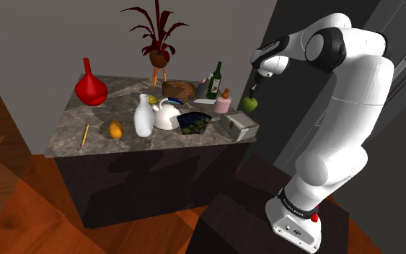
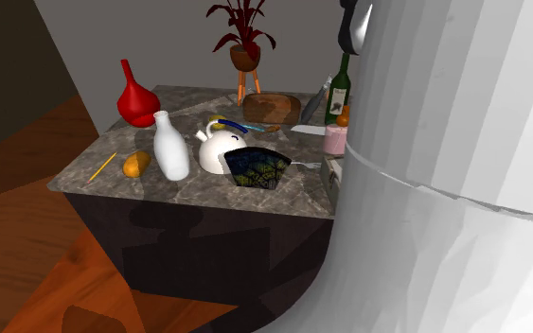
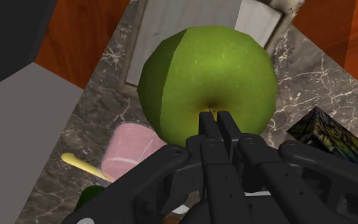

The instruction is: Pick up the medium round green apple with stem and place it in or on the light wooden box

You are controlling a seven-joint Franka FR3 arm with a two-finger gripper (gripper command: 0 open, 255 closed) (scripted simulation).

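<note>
My arm arches high from its stand, the wrist bent downward over the box (image 1: 239, 127), and my gripper (image 1: 253, 92) is pinched tight on the stem of the green apple (image 1: 249, 104), which hangs just above that box.

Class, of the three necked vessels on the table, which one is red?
The bulbous vase with the flared neck; the white bottle and green bottle are slimmer.

The counter (image 1: 68, 133) top looks like polished grey stone with pale veins, much like marble. The apple (image 3: 234, 70) has smooth, finely speckled green skin with a soft sheen. The end effector (image 3: 215, 118) is matt black. The red vase (image 1: 90, 88), upper left of the shoulder view, is glossy — the floor (image 1: 14, 216) shows reddish wood.
</note>
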